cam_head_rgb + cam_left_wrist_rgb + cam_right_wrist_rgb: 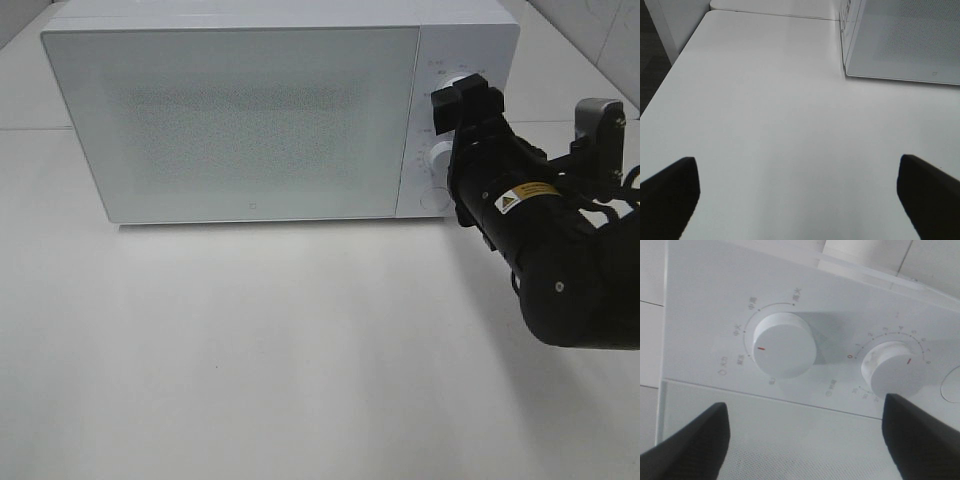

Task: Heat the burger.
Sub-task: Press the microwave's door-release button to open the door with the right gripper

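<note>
The burger shows in no view. The white microwave [250, 120] stands at the back of the table with its door shut; its frosted door [910, 40] also shows in the left wrist view. My right gripper [462, 100] is up at the microwave's control panel. In the right wrist view my right gripper [805, 437] is open and holds nothing, a little in front of the power knob [784, 345] and the timer knob [892, 367]. My left gripper [800, 200] is open over bare table [765, 125], off the microwave's left front corner.
A round button [952, 385] sits beside the timer knob. On the panel, the timer knob [438, 157] shows just left of my right arm [560, 250]. The table's left edge [670, 70] drops to a dark floor.
</note>
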Action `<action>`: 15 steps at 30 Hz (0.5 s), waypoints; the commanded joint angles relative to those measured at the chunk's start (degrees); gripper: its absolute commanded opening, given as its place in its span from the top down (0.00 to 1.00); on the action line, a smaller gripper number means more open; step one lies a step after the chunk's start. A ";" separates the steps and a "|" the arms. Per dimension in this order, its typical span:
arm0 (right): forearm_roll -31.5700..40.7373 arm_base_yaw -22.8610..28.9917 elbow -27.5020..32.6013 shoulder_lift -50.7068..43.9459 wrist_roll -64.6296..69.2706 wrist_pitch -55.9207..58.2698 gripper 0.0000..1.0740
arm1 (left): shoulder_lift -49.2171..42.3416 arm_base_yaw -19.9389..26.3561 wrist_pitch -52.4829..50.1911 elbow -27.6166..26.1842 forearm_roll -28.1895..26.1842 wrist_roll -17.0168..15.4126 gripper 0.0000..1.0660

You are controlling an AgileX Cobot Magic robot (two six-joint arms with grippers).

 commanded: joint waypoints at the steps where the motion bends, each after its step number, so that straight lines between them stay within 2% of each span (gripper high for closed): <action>1: -1.49 -0.06 1.66 -3.50 -4.93 -1.26 0.26 | -0.57 0.17 -0.97 0.17 0.00 0.06 0.06; 9: -1.83 -0.06 2.69 -13.81 -23.26 11.86 0.27 | -0.57 0.17 -0.97 0.17 0.00 0.06 0.06; 10: -1.26 -0.11 2.69 -16.62 -30.25 16.27 0.27 | -0.57 0.17 -0.97 0.17 0.00 0.06 0.06; 11: -1.26 -0.11 2.69 -16.62 -30.25 16.27 0.27 | -0.57 0.17 -0.97 0.17 0.00 0.06 0.06; 12: -0.17 -0.11 2.69 -19.37 -38.45 21.14 0.27 | -0.57 0.17 -0.97 0.17 0.00 0.06 0.06; 13: -0.17 -0.11 2.69 -19.37 -38.45 21.14 0.27 | -0.57 0.17 -0.97 0.17 0.00 0.06 0.06; 15: 2.75 -0.11 2.58 -22.69 -50.31 26.93 0.27 | -0.57 0.17 -0.97 0.17 0.00 0.06 0.06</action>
